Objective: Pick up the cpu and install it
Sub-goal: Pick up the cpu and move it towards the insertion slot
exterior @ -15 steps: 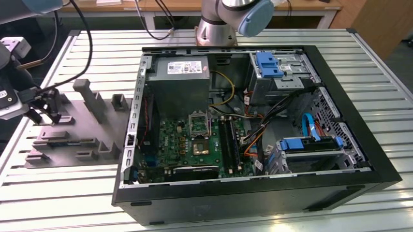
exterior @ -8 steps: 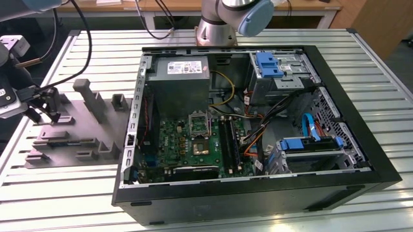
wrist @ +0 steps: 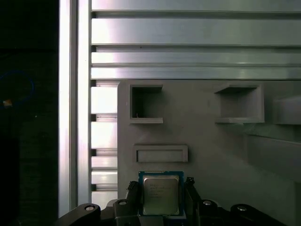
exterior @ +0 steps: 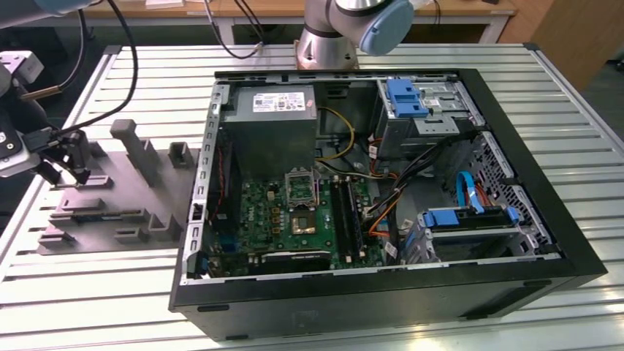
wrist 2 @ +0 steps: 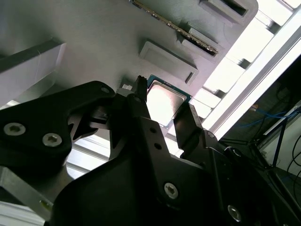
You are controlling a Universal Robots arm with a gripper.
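A robot gripper reaches down to a grey tray, near the tray's edge on the exterior view's left. In both wrist views its jaws stand fairly wide, closed on two opposite edges of the silvery cpu, close against the tray.

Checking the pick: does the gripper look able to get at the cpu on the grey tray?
Likely yes: the gripper sits right over the cpu on the tray, and nothing lies between them.
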